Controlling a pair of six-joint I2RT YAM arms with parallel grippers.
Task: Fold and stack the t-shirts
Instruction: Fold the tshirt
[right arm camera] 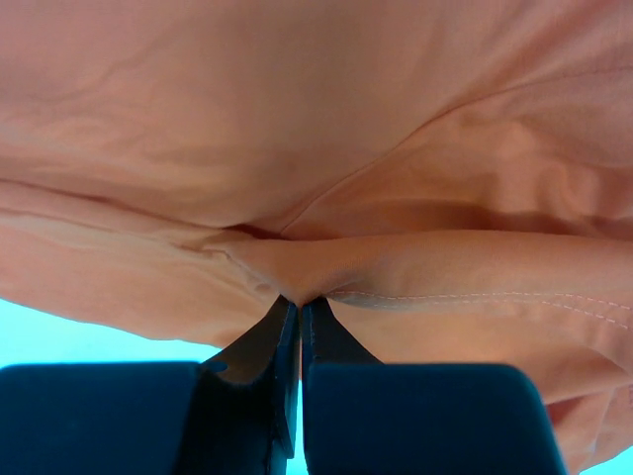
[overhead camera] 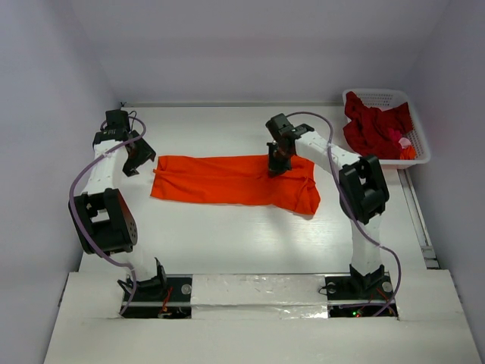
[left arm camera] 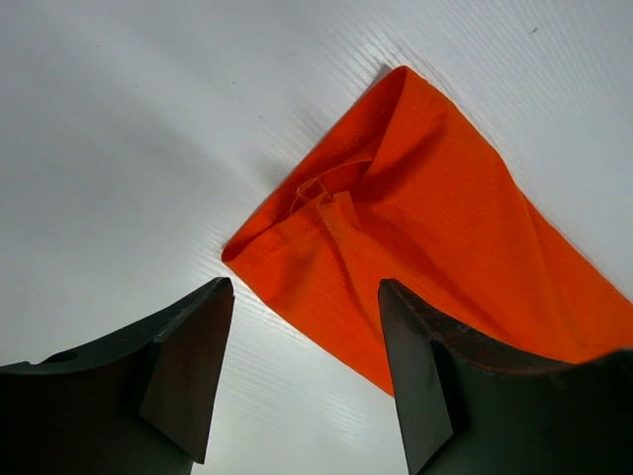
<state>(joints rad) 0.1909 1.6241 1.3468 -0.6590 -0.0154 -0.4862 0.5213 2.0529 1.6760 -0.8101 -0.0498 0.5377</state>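
Note:
A bright orange t-shirt [overhead camera: 227, 180] lies on the white table as a long folded strip, its right end bunched. My right gripper [overhead camera: 276, 165] stands on the strip right of the middle. In the right wrist view its fingers [right arm camera: 299, 302] are shut on a pinched fold of the orange cloth [right arm camera: 297, 119]. My left gripper [overhead camera: 136, 159] hovers just off the strip's left end, open and empty. The left wrist view shows that end of the orange shirt [left arm camera: 445, 228] ahead of the spread gripper [left arm camera: 305, 297]. A dark red t-shirt [overhead camera: 375, 125] lies crumpled in the basket.
A white lattice basket [overhead camera: 420, 148] sits at the back right corner, with a small pink item [overhead camera: 404, 142] beside the red shirt. White walls close the table on the left, back and right. Both arm bases stand at the near edge.

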